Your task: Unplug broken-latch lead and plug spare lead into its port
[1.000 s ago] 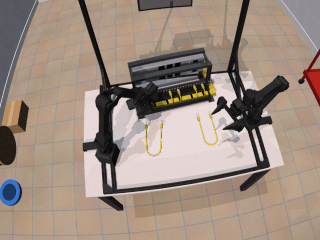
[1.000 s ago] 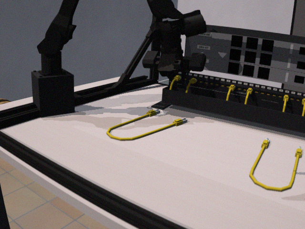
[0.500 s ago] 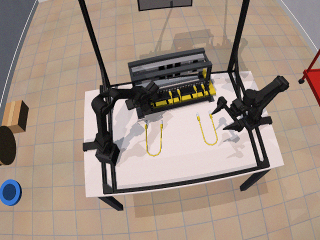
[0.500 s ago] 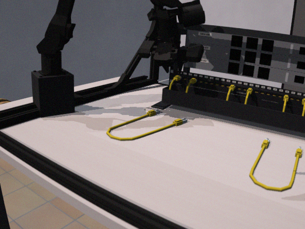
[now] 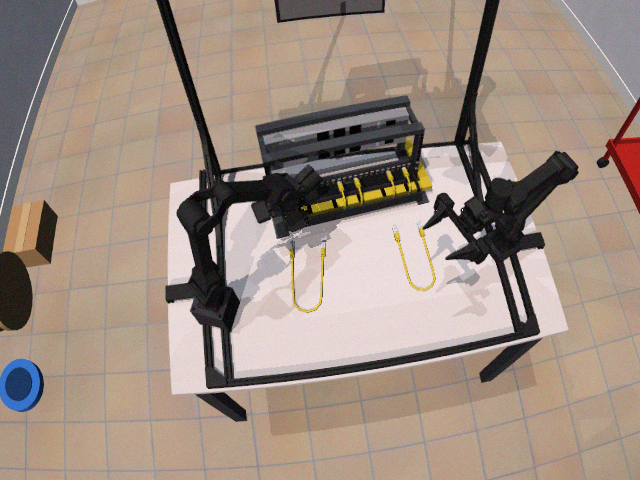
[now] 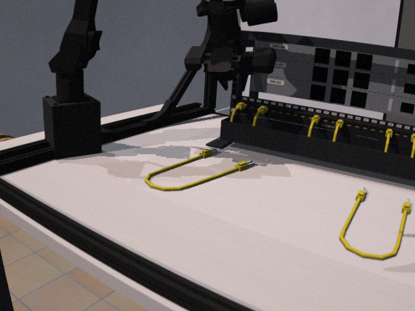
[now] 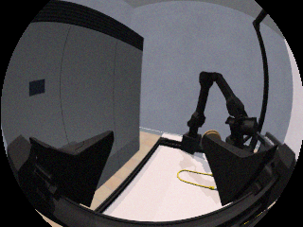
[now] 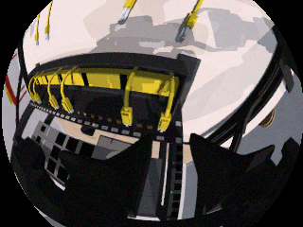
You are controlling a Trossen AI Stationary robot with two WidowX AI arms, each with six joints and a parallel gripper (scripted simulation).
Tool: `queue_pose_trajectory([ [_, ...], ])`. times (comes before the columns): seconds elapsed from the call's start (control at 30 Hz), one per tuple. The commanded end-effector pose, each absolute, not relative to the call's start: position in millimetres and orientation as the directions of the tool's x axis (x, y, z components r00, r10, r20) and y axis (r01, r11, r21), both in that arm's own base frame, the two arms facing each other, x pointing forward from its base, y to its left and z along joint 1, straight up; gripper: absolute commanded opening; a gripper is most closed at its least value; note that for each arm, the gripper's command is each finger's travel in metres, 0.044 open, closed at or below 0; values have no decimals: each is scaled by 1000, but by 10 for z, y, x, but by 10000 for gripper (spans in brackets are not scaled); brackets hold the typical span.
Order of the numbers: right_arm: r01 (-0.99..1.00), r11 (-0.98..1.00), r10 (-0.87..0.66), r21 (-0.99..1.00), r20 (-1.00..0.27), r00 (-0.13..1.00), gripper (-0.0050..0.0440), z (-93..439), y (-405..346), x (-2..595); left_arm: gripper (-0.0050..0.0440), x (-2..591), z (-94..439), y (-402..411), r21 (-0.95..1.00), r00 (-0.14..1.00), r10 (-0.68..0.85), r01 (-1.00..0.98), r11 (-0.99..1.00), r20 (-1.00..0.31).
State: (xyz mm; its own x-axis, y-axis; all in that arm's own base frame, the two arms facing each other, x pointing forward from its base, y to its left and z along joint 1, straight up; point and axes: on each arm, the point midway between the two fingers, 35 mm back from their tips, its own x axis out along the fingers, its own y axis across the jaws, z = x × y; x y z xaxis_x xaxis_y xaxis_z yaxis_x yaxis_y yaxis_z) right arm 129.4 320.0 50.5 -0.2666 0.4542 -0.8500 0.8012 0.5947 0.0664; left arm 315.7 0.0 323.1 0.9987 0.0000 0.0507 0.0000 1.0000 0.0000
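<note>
The patch panel (image 5: 361,191) stands at the back of the table with yellow leads in its ports (image 6: 314,120). My right gripper (image 5: 306,181) hangs just in front of the panel's two end leads (image 6: 249,108). In the right wrist view its fingers stand apart with nothing between them, just short of those two plugs (image 8: 146,113). One spare lead (image 5: 307,279) lies on the table below that gripper. The other spare lead (image 5: 413,258) lies near my left gripper (image 5: 437,240), which is wide open and empty above the table (image 7: 154,170).
The rack (image 5: 341,134) rises behind the panel with dark upper bays. Black frame posts (image 5: 191,98) stand at both back corners and a black rail (image 6: 100,247) runs along the table's edge. A red cart (image 5: 628,155) stands off the table.
</note>
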Motion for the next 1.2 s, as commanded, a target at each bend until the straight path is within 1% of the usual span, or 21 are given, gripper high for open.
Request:
queue_pose_trajectory([
  [0.0,825,562,457,62,-855,-248,176,492,2817,1532,440,3157,3231,0,0,999,0,0,1000,51],
  [0.47,825,562,457,62,-855,-248,176,492,2817,1532,440,3157,3231,0,0,999,0,0,1000,51],
  [0.5,826,561,456,62,-855,-245,176,492,2556,1673,440,3157,3232,0,0,999,0,0,1000,51],
  [1.03,826,561,456,62,-855,-245,176,492,2556,1673,440,3157,3232,0,0,999,0,0,1000,51],
  [1.07,857,514,410,27,-886,-218,176,494,3164,1689,440,3157,3232,0,0,999,0,0,1000,51],
  [1.17,857,514,410,27,-886,-218,176,494,3164,1689,440,3157,3232,0,0,999,0,0,1000,51],
])
